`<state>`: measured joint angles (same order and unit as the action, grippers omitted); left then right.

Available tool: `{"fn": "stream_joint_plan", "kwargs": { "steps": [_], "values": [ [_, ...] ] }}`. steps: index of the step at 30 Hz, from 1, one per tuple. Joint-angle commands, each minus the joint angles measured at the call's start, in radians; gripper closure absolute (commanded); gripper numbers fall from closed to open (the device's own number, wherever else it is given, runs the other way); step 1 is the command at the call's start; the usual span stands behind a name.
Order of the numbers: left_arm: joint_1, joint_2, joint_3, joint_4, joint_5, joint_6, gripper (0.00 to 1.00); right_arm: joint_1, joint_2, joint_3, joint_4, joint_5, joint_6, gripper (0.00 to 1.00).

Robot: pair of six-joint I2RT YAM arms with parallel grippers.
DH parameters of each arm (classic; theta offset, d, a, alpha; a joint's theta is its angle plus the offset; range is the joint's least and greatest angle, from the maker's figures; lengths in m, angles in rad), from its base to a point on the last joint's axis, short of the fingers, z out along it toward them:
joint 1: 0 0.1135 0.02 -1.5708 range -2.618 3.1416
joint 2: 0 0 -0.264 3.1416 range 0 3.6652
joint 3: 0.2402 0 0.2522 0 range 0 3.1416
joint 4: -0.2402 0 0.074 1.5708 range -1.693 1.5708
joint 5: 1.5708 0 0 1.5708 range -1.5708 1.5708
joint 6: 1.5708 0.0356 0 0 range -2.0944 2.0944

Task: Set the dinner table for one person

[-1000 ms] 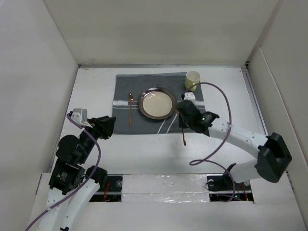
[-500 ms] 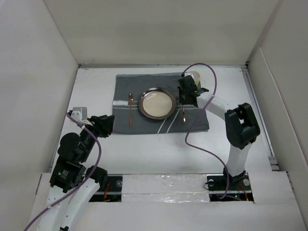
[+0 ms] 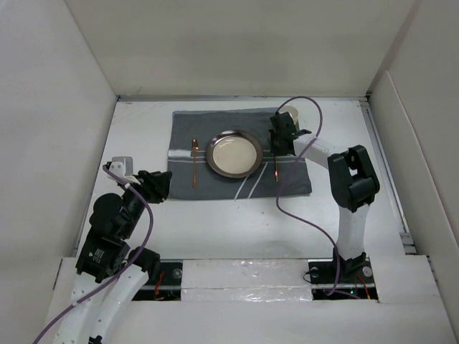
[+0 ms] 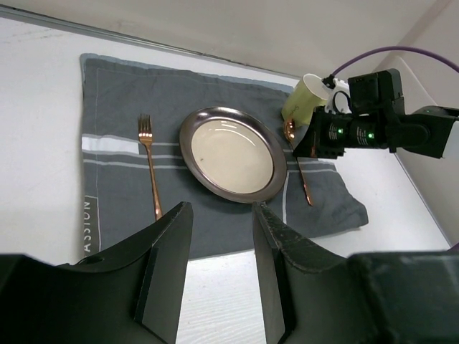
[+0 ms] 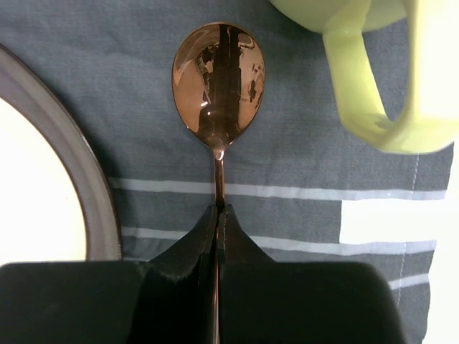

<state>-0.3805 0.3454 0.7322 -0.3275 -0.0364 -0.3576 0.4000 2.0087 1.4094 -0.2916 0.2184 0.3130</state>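
Two tools over the white counter (image 3: pixel 215 222), one pinching a spoon (image 5: pixel 219 79).
Right tool (image 5: pixel 217 213) clamped on the spoon's copper handle, plate (image 5: pixel 43 179) to its left, mug (image 5: pixel 373 86) ahead-right; left tool (image 4: pixel 221 211) gapes empty.

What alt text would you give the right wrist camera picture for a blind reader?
The right gripper is shut on the thin handle of a copper spoon, whose bowl lies over a dark grey striped mat. A pale green mug sits at upper right, and the rim of a metal plate curves in at left.
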Motion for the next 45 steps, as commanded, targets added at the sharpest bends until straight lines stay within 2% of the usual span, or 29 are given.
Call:
{"fn": "stream_joint_plan", "kwargs": {
  "steps": [1,3,7,8,13,20,23,25,26,27,29,30,32,35,38,41,45],
  "values": [
    [-0.006,0.009,-0.005,0.025,-0.011,-0.006,0.64,-0.004,0.01,0.025,0.058,-0.013,0.006,1.0],
    [-0.006,0.015,-0.005,0.025,-0.011,-0.004,0.64,-0.013,0.021,0.022,0.071,-0.023,0.011,1.0],
    [-0.006,0.014,-0.005,0.024,-0.019,-0.007,0.63,-0.013,0.027,0.023,0.08,-0.044,0.014,0.82],
    [-0.006,0.015,-0.005,0.024,-0.02,-0.009,0.63,-0.013,0.027,0.022,0.083,-0.044,0.014,0.75],
    [-0.006,0.02,-0.005,0.021,-0.026,-0.011,0.62,-0.013,-0.019,-0.004,0.091,-0.037,0.02,0.63],
    [-0.006,0.023,0.001,0.008,-0.068,-0.018,0.58,0.04,-0.267,-0.113,0.108,-0.066,0.015,0.52],
    [-0.006,0.009,-0.004,0.008,-0.089,-0.018,0.54,0.106,-0.44,-0.17,0.123,-0.109,-0.014,0.49],
    [-0.006,0.009,-0.002,0.007,-0.095,-0.015,0.53,0.147,-0.592,-0.196,0.112,-0.068,-0.044,0.5],
    [-0.006,0.013,0.001,0.008,-0.091,-0.014,0.52,0.17,-0.647,-0.211,0.112,-0.047,-0.057,0.42],
    [-0.006,0.015,0.003,0.01,-0.086,-0.009,0.52,0.209,-0.7,-0.246,0.111,-0.015,-0.072,0.02],
    [-0.006,0.02,0.012,0.018,-0.088,-0.003,0.51,0.256,-0.928,-0.306,0.071,0.06,-0.074,0.0],
    [-0.006,0.02,0.012,0.018,-0.092,-0.003,0.51,0.257,-0.988,-0.306,0.071,0.061,-0.074,0.0],
    [-0.006,0.029,0.048,0.013,-0.1,-0.004,0.52,0.257,-1.117,-0.351,0.078,0.158,-0.068,0.0],
    [-0.006,0.033,0.134,0.004,-0.154,-0.004,0.51,0.257,-1.394,-0.435,0.098,0.312,-0.032,0.0],
    [-0.006,0.038,0.234,-0.016,-0.27,0.006,0.5,0.238,-1.627,-0.527,0.17,0.447,-0.029,0.0],
    [-0.006,0.02,0.259,-0.002,-0.332,0.009,0.49,0.238,-1.747,-0.586,0.139,0.588,0.01,0.0],
    [-0.006,-0.012,0.213,-0.001,-0.319,-0.01,0.49,0.238,-1.783,-0.624,0.112,0.633,0.072,0.0]
  ]
}}
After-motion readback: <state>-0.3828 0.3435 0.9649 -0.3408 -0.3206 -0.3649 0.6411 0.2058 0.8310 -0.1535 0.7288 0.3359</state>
